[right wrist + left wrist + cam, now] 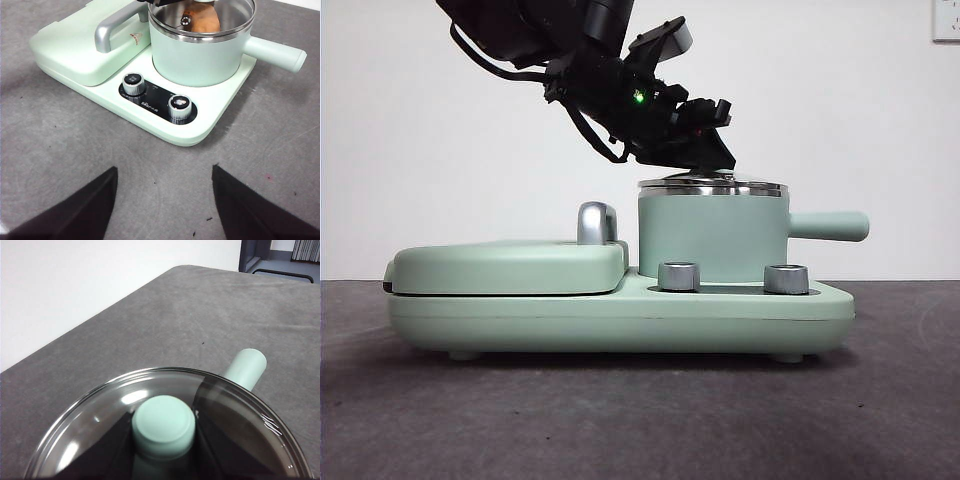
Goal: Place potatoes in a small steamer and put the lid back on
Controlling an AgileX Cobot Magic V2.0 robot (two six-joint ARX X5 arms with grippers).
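Note:
The small steamer [712, 235] stands on the right side of the mint-green cooker base [620, 320], with its side handle [830, 226] pointing right. The lid [712, 186] lies level on the steamer's steel rim. My left gripper [705, 165] comes down from the upper left and is shut on the lid's mint-green knob [163, 425], one jaw on each side. The right wrist view shows the potato [202, 21] inside the steamer [200, 55], seen through the glass. My right gripper [164, 170] is open and empty over the table, in front of the cooker.
The flat mint-green griddle cover [510, 265] with a steel handle [592, 222] fills the left half of the base. Two steel dials [679, 276] [786, 278] sit at the base's front. The grey table [620, 420] runs to a white wall.

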